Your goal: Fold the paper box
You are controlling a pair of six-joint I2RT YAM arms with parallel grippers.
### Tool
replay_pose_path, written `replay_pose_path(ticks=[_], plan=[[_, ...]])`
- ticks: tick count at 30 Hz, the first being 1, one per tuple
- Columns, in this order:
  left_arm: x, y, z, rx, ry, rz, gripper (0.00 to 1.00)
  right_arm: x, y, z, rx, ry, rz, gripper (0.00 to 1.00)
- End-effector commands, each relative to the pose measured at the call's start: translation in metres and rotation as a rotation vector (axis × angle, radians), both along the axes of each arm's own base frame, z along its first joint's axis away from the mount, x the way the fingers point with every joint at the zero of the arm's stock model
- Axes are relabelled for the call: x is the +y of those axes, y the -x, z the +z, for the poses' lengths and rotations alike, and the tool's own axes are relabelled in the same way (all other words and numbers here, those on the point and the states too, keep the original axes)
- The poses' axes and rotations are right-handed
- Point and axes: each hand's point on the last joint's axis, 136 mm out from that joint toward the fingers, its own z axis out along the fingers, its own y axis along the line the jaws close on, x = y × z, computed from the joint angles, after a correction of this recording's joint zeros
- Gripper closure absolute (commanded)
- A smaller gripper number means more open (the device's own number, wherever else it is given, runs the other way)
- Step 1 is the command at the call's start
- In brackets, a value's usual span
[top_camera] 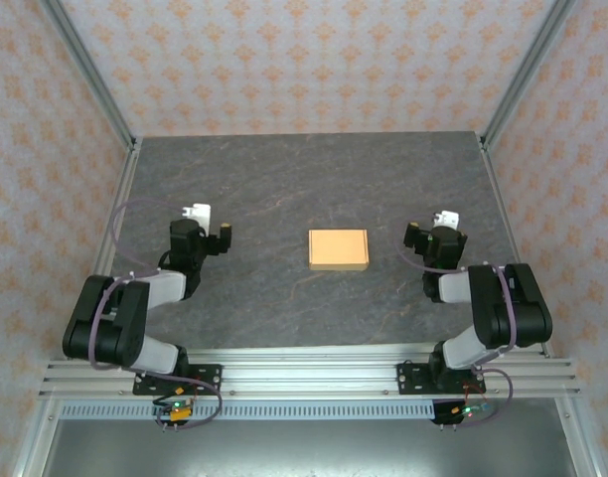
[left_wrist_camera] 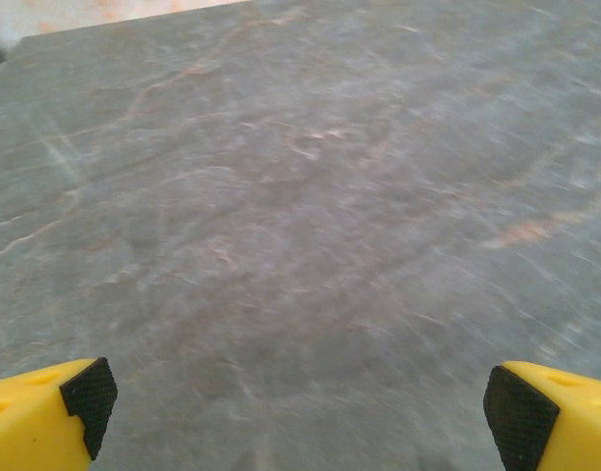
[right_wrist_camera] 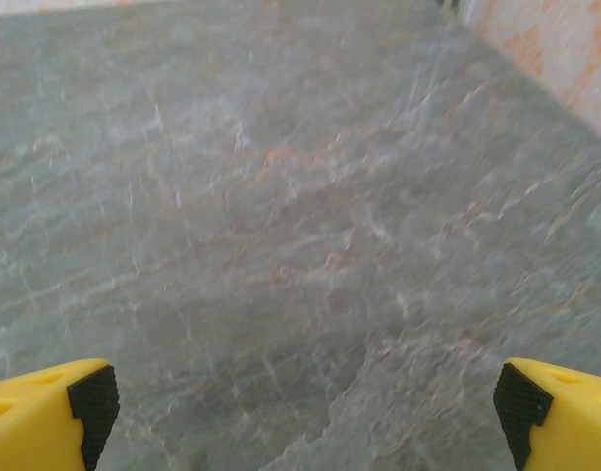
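The paper box [top_camera: 338, 249], light orange-tan cardboard, lies in the middle of the grey table as a small shut rectangular box with its lid down. My left gripper [top_camera: 213, 231] hangs well to its left, open, with nothing between its yellow fingers [left_wrist_camera: 55, 417]. To the box's right my right gripper [top_camera: 423, 237] is also open and empty, its yellow fingers [right_wrist_camera: 50, 417] spread wide over bare stone-patterned table. Neither gripper touches the box.
The grey marbled table [top_camera: 284, 179] is bounded by patterned walls with metal frame posts [top_camera: 90, 75] at the back corners. An aluminium rail [top_camera: 304, 373] carrying both arm bases runs along the near edge.
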Motion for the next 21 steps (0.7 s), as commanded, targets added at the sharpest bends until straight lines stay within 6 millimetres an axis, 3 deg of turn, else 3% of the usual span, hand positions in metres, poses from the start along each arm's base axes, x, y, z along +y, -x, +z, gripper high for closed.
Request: replay_pose_path(ticks=[1,5,7,21], plan=[[0.008,-0.008,0.008,-0.043,0.065,0.036,0.0,0.006,-0.015,0.022,-0.083,-0.07,0.025,0.01],[0.015,-0.011,0.011,-0.083,0.073,0.075,0.0,0.014,-0.019,0.018,-0.033,-0.06,0.074,0.01],[0.017,-0.01,0.01,-0.063,0.069,0.086,0.0,0.007,-0.019,0.019,-0.033,-0.066,0.025,0.01],[0.019,-0.01,0.01,-0.061,0.056,0.106,0.0,0.006,-0.02,0.02,-0.033,-0.058,0.019,0.01]])
